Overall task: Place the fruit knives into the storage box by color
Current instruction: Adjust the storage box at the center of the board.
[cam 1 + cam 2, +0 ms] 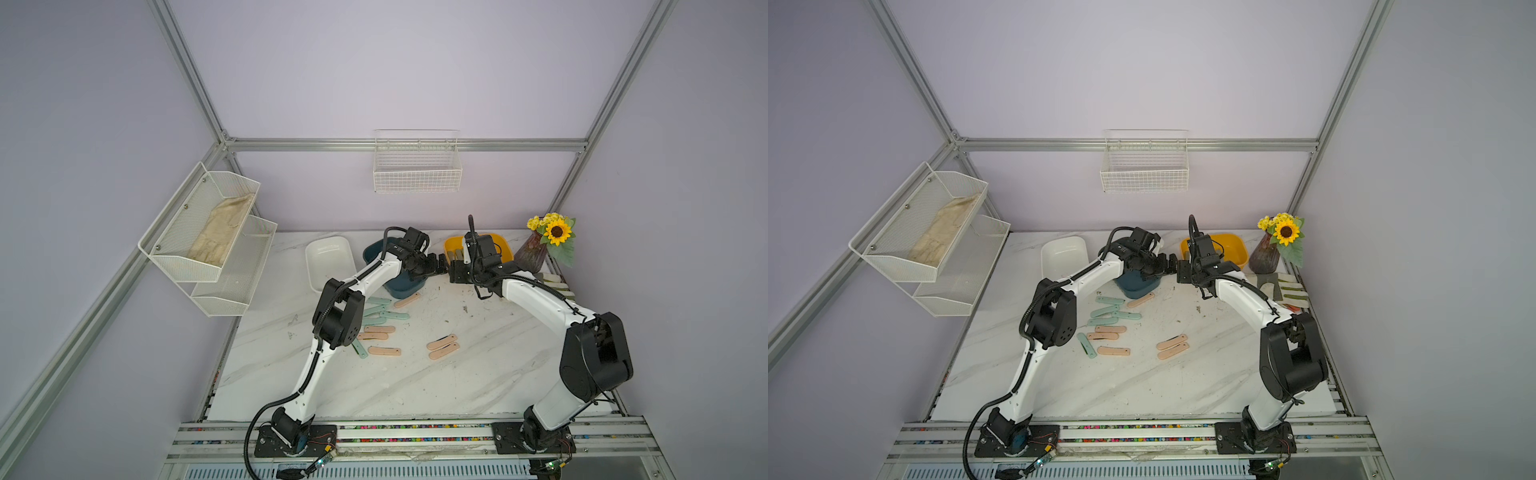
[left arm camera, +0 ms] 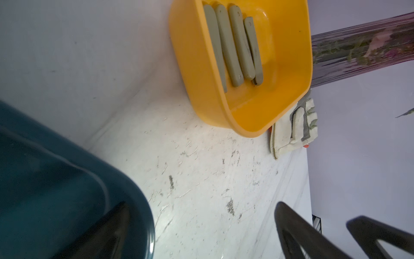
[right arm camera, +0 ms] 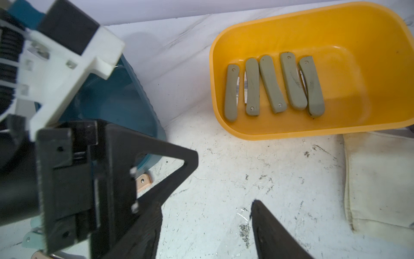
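Right hand (image 3: 208,210); yellow tub (image 3: 369,67) holds knives (image 3: 271,84)

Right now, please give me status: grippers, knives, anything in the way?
Left gripper open, empty; right gripper open, empty. Five olive knives in yellow bin; mint knives and pink knives on table. Grippers tip to tip, close together.

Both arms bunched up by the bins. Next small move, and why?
Probably pull the left gripper back toward the mint knives: it is open and empty, five olive knives already lie in the yellow bin, while mint and pink knives wait on the table.
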You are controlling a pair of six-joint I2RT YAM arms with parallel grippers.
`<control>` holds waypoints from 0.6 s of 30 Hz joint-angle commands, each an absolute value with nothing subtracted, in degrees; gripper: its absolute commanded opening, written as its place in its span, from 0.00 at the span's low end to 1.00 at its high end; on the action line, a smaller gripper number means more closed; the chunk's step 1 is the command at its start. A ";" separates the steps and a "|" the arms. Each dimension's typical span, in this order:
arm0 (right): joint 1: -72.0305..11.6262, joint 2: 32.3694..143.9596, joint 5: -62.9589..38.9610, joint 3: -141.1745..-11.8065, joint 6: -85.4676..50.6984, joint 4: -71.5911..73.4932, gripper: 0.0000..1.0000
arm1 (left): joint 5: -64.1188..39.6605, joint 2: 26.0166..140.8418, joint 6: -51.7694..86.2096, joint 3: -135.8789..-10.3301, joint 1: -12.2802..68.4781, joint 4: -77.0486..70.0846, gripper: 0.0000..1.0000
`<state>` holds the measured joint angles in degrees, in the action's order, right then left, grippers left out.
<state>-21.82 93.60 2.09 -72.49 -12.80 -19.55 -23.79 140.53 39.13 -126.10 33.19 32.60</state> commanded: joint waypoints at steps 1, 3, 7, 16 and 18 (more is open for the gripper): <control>-22.23 91.41 1.87 -71.90 -12.93 -21.33 0.66 | -26.98 140.44 40.97 -134.34 33.24 29.12 1.00; -22.44 91.36 1.84 -72.15 -12.92 -21.52 0.66 | -26.92 139.30 40.59 -134.26 33.01 28.42 1.00; -24.68 92.34 2.92 -73.79 -12.83 -22.22 0.66 | -26.42 133.93 38.67 -130.08 31.57 28.32 1.00; -36.20 101.61 8.53 -81.79 -14.06 -22.68 0.68 | -23.69 120.00 35.60 -113.65 25.36 28.29 1.00; -38.54 104.59 9.58 -84.22 -13.84 -22.93 0.69 | -22.75 116.99 35.04 -110.03 23.98 28.29 1.00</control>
